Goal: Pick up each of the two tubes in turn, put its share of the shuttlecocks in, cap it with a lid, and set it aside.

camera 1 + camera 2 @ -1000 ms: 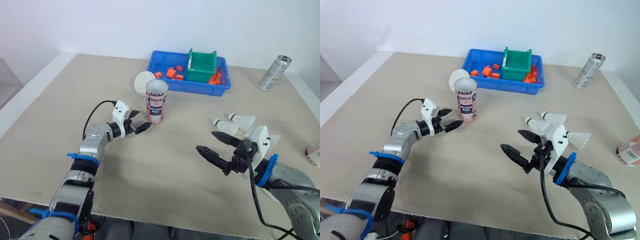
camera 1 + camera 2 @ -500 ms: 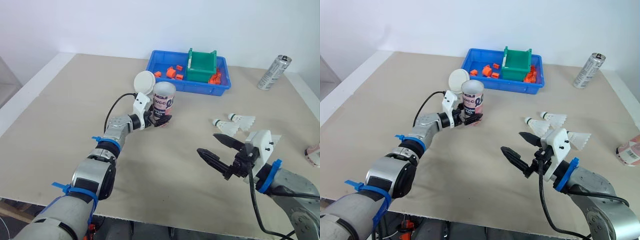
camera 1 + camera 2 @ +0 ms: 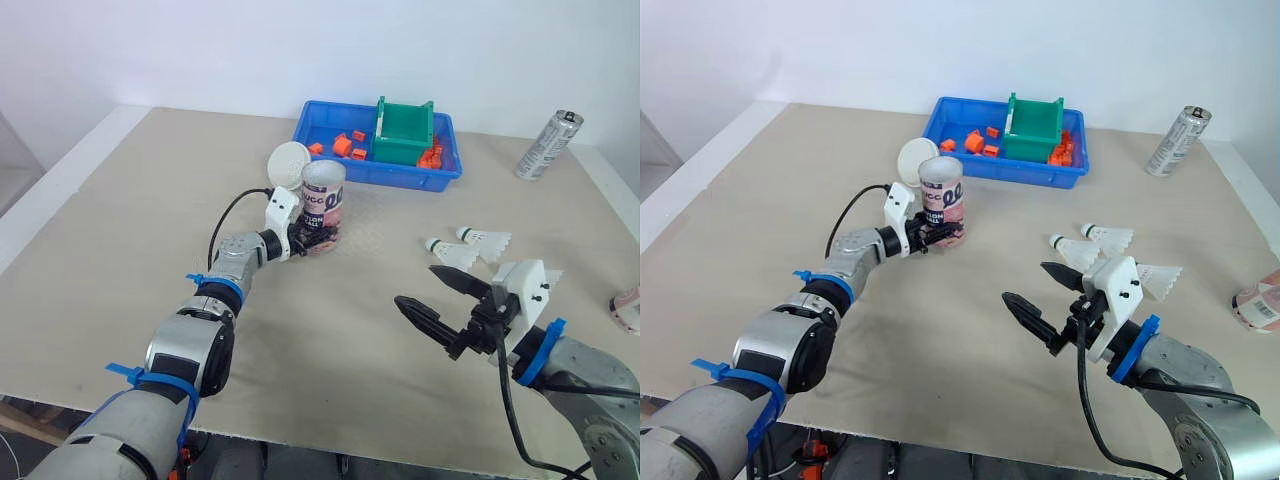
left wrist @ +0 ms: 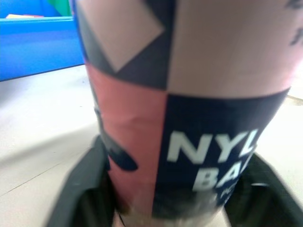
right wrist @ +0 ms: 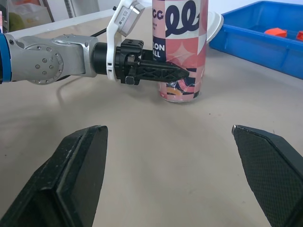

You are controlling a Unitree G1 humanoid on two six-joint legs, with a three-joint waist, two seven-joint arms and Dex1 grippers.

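The tube [image 3: 323, 200] is clamped low on its body by the left pincer [image 3: 318, 240], just before the tray [image 3: 400, 172] toward the desk's [image 3: 120, 220] far edge, presumably so that its open mouth is left clear for loading. The lid [image 3: 287, 161] is seen just beside it. The right pincer [image 3: 418, 286] is held agape and empty near the front edge, with the shuttlecocks [image 3: 478, 246] lying beyond it. The desk is matte beige and backed by a white wall [image 3: 200, 50].

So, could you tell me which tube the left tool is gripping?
The upright tube beside the white lid: the left tool clasps its base. The other tube lies apart, far to the right.
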